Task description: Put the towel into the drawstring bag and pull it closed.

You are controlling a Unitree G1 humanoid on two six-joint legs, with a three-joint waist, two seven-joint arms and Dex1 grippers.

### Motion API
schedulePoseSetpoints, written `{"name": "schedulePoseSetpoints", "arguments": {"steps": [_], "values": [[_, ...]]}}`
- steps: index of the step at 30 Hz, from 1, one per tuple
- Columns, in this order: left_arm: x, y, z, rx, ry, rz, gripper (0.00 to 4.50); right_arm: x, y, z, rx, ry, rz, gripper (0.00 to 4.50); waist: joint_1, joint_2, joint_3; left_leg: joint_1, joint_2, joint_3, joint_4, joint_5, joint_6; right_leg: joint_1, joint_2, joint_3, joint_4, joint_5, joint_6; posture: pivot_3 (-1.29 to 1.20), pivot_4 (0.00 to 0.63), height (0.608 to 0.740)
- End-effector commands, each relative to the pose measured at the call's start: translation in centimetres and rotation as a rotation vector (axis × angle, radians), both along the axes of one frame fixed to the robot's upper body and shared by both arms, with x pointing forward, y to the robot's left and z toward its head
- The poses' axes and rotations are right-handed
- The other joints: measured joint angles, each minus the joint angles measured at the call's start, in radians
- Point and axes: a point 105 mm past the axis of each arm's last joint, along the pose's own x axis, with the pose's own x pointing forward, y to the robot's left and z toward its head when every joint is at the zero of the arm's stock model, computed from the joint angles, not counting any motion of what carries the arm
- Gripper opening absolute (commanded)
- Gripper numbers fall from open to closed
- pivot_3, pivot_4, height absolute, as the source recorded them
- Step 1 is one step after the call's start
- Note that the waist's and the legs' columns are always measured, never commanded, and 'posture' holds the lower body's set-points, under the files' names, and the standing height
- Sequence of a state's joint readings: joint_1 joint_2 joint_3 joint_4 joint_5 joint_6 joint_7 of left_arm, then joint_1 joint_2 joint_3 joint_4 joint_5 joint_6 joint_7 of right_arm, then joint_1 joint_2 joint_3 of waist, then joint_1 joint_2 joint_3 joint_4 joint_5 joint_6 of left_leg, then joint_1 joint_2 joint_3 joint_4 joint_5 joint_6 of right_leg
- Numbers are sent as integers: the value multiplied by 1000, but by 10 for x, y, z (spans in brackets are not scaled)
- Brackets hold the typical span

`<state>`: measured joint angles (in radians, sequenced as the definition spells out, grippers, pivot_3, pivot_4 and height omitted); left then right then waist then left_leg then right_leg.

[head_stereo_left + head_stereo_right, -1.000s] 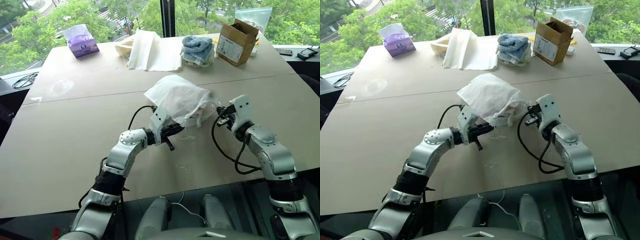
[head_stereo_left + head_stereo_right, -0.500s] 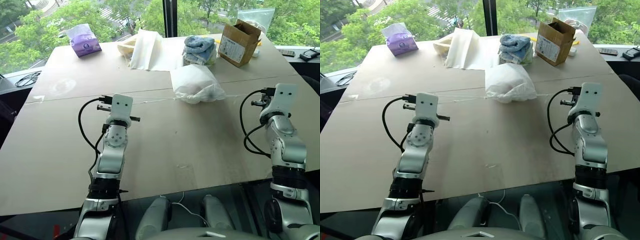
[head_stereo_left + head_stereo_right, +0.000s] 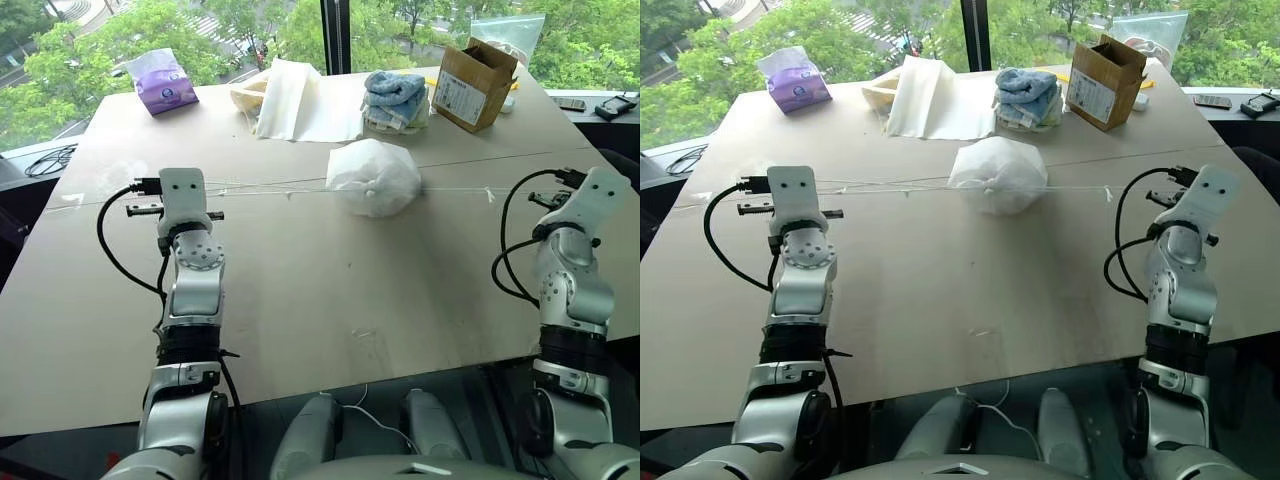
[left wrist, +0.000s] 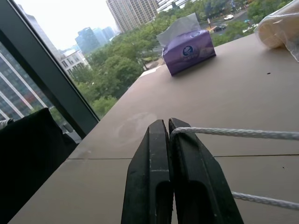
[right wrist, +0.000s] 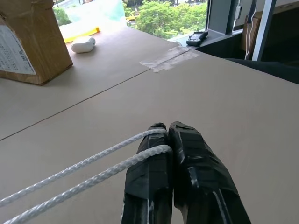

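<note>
The bag (image 3: 373, 177) sits bunched into a round bundle at the middle of the tabletop (image 3: 300, 290), just in front of the blue towels (image 3: 394, 98) and the cream cloth (image 3: 300, 100). Its cord (image 3: 270, 189) runs taut out of it to both sides. The left gripper (image 4: 169, 128), well to the bag's left, has its jaws pressed together on the cord; the right gripper (image 5: 167, 133), well to the bag's right, pinches the doubled cord the same way. The towel is presumably inside, judging by the bag's fullness, and the mouth looks cinched. What seems left is letting go
</note>
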<state>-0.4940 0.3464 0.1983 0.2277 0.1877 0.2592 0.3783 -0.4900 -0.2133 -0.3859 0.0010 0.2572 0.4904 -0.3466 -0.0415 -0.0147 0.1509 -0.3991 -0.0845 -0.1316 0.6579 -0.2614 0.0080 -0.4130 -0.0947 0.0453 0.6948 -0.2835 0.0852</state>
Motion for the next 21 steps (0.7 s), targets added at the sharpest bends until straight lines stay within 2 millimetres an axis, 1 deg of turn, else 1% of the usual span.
{"name": "schedulePoseSetpoints", "arguments": {"steps": [1, 2, 4, 6, 7, 8, 9, 10, 11, 12, 14, 15, 16, 18, 21], "values": [[-11, 30, 8, -48, -44, 51, 98, -10, -27, 17, 6, -52, 7, 0, -1, 0, 0, 0, 0, 0, 0, 0, 0, 0, 0, 0, 0, 0, 0, 0, 150, 740], [-3, 18, 5, -66, -34, -36, 98, -2, -8, 15, 8, -44, 131, 0, -1, 0, 0, 0, 0, 0, 0, 0, 0, 0, 0, 0, 0, 0, 0, 0, 150, 740], [7, -7, 1, -85, -18, -199, 98, 6, 31, 13, -34, -18, 364, 0, -2, 0, 0, 0, 0, 1, 0, 0, 0, 0, 0, 0, 0, 0, 0, 0, 150, 740], [15, -36, -3, -115, 6, -391, 98, 3, 72, 8, -66, 19, 613, 0, -3, 0, 0, 0, 0, 0, 0, 0, 0, 0, 0, 0, 0, 0, 0, 0, 150, 740], [16, -52, -5, -139, 15, -497, 0, -3, 89, 4, -63, 39, 725, 655, -3, 0, 0, 0, 0, 0, 0, 0, 0, 0, 1, 0, 0, 0, 0, 0, 150, 740], [16, -66, -8, -141, 36, -588, 0, -10, 103, 0, -65, 60, 821, 892, -4, 0, 0, 0, 1, 0, 0, 0, 0, 0, 1, 0, 0, 0, 0, 0, 150, 740], [15, -75, -10, -148, 55, -659, 549, -16, 112, -3, -68, 75, 890, 1416, -4, 0, 0, 0, 1, 0, 0, 0, 0, 0, 1, 0, 0, 0, 0, 0, 150, 740], [12, -92, -15, -214, 86, -782, 750, -27, 123, -8, -73, 108, 991, 1700, -3, 0, 0, 0, 1, 0, 0, 0, 0, 0, 1, 0, -1, 0, 0, 0, 150, 740], [6, -108, -20, -243, 130, -906, 1344, -39, 130, -14, -87, 142, 1085, 2331, 1, 0, 0, 0, 1, 0, 0, 0, 0, 0, 0, 0, -1, 0, 0, 0, 150, 740], [-3, -121, -26, -265, 190, -1026, 1692, -49, 131, -17, -92, 165, 1142, 2694, 1, 0, 0, -1, 0, -1, 0, 0, 1, 1, 0, -1, -2, 0, 0, 0, 150, 740], [-25, -136, -35, -256, 299, -1214, 2450, -63, 127, -21, -99, 196, 1216, 3499, 0, 0, 0, -2, 0, -1, 0, -1, 1, 1, 0, -2, -3, 0, 0, 0, 150, 740], [-35, -139, -37, -243, 338, -1275, 2450, -70, 125, -21, -107, 205, 1250, 3499, 0, 0, 0, -2, 0, -1, 0, -1, 1, 1, -1, -1, -3, 0, 0, 0, 150, 740], [-43, -136, -40, -237, 379, -1310, 2450, -76, 123, -20, -121, 199, 1288, 3499, -2, 0, 0, -2, 0, -1, 0, -1, 1, 1, 0, -2, -3, 0, 0, 0, 150, 740], [-55, -128, -47, -222, 456, -1345, 2450, -85, 116, -20, -171, 192, 1326, 3499, -2, 0, 0, 0, 1, -1, -2, -1, 1, 1, 1, -1, -4, 0, 0, 0, 150, 740], [-70, -117, -55, -208, 539, -1378, 2450, -93, 103, -31, -241, 221, 1355, 3499, 1, 1, 0, 4, 2, -1, -3, -3, 5, 5, 1, -2, -4, 0, 0, 0, 150, 740]]}}
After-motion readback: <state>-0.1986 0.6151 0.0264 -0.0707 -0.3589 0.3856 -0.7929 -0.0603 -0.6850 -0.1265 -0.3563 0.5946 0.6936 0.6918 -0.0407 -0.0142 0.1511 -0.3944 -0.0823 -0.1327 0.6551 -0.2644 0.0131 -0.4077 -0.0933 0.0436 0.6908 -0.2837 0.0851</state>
